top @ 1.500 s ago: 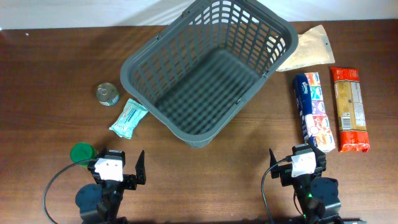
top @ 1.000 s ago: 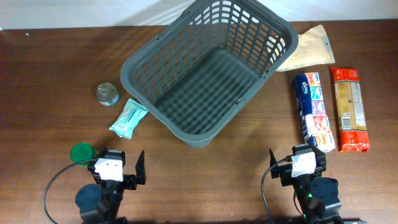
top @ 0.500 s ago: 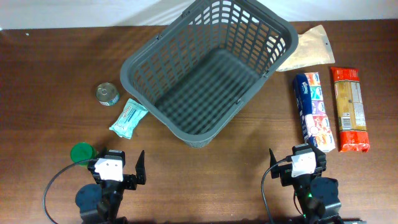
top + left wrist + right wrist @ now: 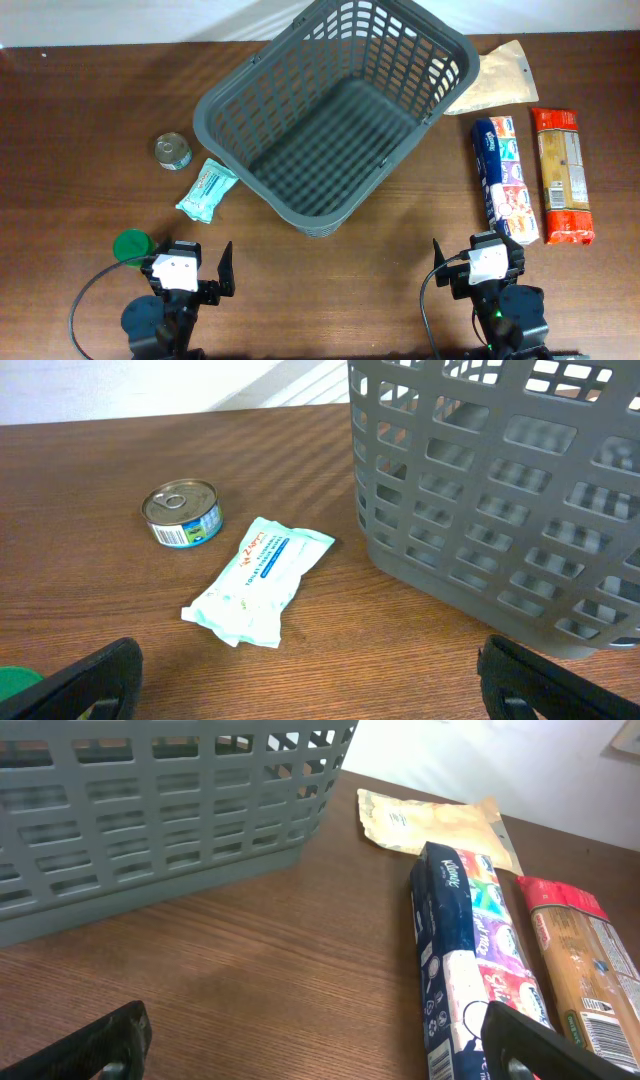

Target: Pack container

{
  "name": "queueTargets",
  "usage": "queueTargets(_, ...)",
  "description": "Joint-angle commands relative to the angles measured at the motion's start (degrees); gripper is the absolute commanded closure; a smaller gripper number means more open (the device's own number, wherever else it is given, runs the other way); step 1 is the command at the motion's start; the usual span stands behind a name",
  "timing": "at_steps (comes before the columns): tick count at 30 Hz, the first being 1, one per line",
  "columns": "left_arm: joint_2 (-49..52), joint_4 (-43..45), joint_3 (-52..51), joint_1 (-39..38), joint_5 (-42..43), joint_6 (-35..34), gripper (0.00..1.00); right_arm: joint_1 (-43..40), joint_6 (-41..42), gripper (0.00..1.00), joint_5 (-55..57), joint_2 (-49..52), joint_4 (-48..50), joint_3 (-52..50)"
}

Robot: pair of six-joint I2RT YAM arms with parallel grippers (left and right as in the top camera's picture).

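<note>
The dark-grey lattice container (image 4: 240,95) stands empty at the table's middle back; it also shows in the left wrist view (image 4: 480,510) and the right wrist view (image 4: 150,810). My left gripper (image 4: 190,268) is open and empty at the front left, near a mint wipes pack (image 4: 207,188) (image 4: 262,578) and a small tin can (image 4: 173,151) (image 4: 182,512). My right gripper (image 4: 478,262) is open and empty at the front right, beside a blue tissue pack (image 4: 503,180) (image 4: 460,960).
A green lid (image 4: 132,245) lies by the left gripper. A red-ended cracker pack (image 4: 562,176) (image 4: 585,960) lies right of the tissue pack. A tan pouch (image 4: 497,78) (image 4: 430,820) lies partly behind the container's right corner.
</note>
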Motion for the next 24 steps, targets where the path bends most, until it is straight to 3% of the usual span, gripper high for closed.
queueTargets(1,-0.7,0.3,-0.8,-0.2,0.0,-0.5,0.01,0.3,-0.2,0.01,0.1,-0.7,0.0,-0.4)
queueTargets(18,-0.7,0.3,-0.8,-0.3,0.2,-0.6,0.01,0.3,0.0,0.01,-1.5,-0.7,0.0,-0.4)
queueTargets(21,-0.7,0.1,-0.8,-0.3,4.4,-0.6,0.01,0.3,9.2,0.01,-2.5,-0.7,0.0,-0.4)
queueTargets(24,-0.7,0.4,-0.8,-0.3,7.0,-1.1,0.01,0.3,27.9,0.01,-4.9,-0.7,-0.1,-0.4)
